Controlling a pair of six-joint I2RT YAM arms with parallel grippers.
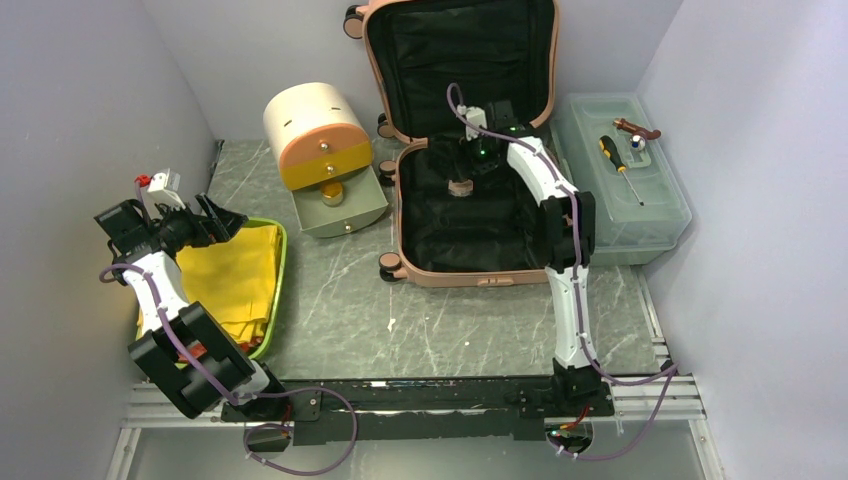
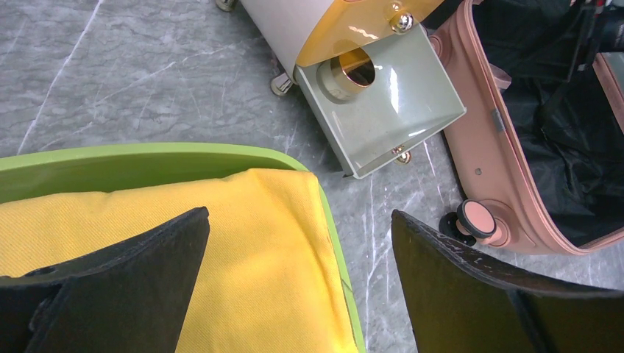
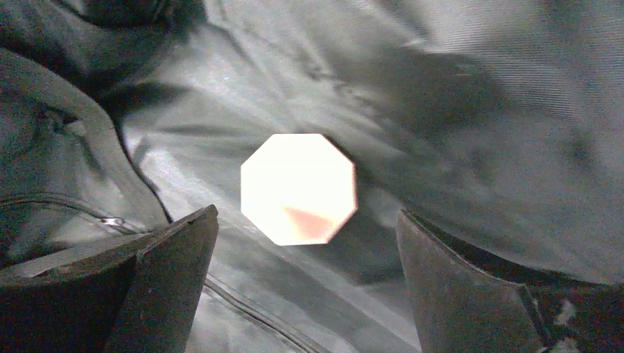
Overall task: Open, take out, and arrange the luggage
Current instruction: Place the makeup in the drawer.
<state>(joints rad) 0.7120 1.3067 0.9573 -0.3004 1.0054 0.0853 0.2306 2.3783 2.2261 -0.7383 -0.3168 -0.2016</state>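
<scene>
left: the left gripper [image 2: 300,220] hangs with its jaws spread wide, holding nothing, over a folded yellow cloth [image 2: 243,250] in a lime-green plastic tray [image 2: 147,158]. the task's thing lies well off to this gripper's right.

centre-right: the large salmon-pink hard-shell luggage [image 1: 470,275] lies open on the table, lid propped upright beyond it, long axis running left to right. the right arm is plainly the nearer.

right: the right gripper [image 3: 305,215] is down inside the lower shell, jaws spread and clear of everything. a pale octagonal flat-topped object [image 3: 298,189] sits on the black lining directly below, between the two fingers. it is as wide one way as another, so no long axis governs the grasp.

not established: the object's top is washed out by glare. its make and height cannot be told. from above, the gripper leaves most of it in view. dark folds of lining may conceal further contents.
</scene>
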